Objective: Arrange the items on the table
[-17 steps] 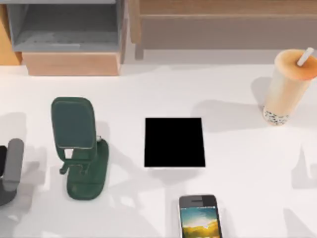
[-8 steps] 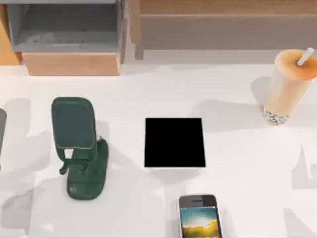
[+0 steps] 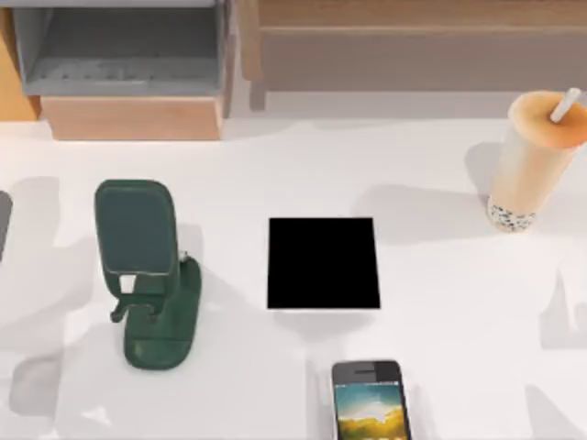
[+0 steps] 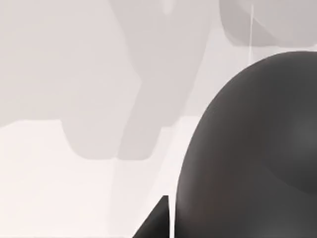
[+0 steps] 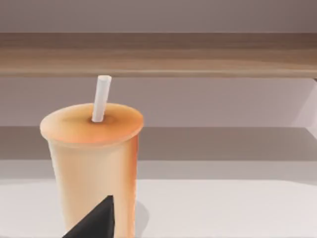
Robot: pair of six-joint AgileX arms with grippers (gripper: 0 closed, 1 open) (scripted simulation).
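A white table is seen from above, with wooden shelving along its far edge. At the far left, the left arm's wrist camera looks down on a rounded dark grey shape, probably the computer mouse, very close beneath it. The left gripper's grip cannot be told: it may be holding the mouse or only hovering over it. If the hold is shallow, the smooth curved shell could slip out.

Further right stands a dark green phone stand, empty. A black square mat lies at the centre. The smartphone lies flat at the near edge, just right of centre; a careless push could send it off the table.

At the far right stands the tall drink cup with its white straw. The right arm's wrist camera faces it closely; that gripper's state cannot be told either. A sideways nudge could tip the cup.
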